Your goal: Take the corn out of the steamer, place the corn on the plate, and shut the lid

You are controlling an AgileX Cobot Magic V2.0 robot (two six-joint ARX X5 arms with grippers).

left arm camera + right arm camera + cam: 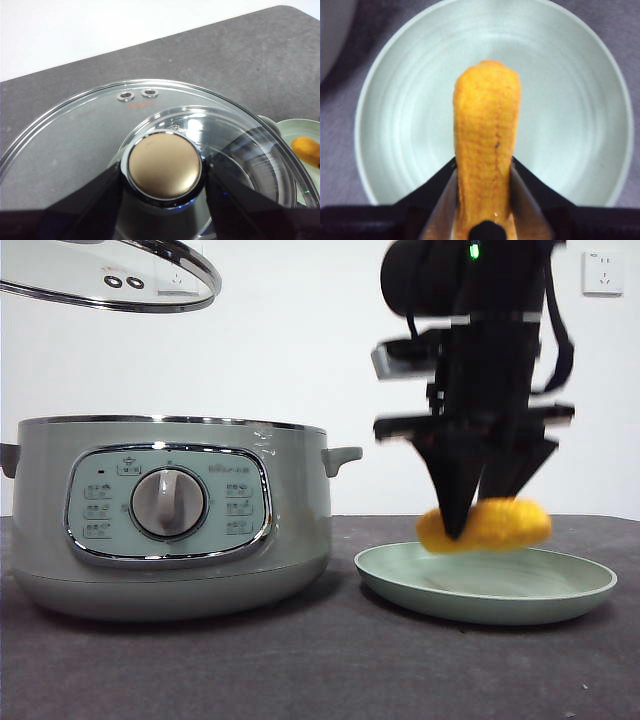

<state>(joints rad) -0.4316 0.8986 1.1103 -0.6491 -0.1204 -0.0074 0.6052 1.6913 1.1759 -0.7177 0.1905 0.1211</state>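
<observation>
My right gripper [478, 525] is shut on the orange-yellow corn [500, 524] and holds it just above the pale-green plate [590, 592], right of the steamer. In the right wrist view the corn [487, 150] lies between the jaws over the plate's middle [570, 100]. The sage-green steamer [290, 510] stands open at the left. My left gripper [164, 200] is shut on the knob [164, 170] of the glass lid [75, 145] and holds the lid [110, 280] high above the steamer. The plate and corn also show in the left wrist view [306, 147].
The dark grey table [320, 670] runs to a white wall. A wall socket [602, 272] is at the top right. The steamer's side handle [342, 456] points toward the plate.
</observation>
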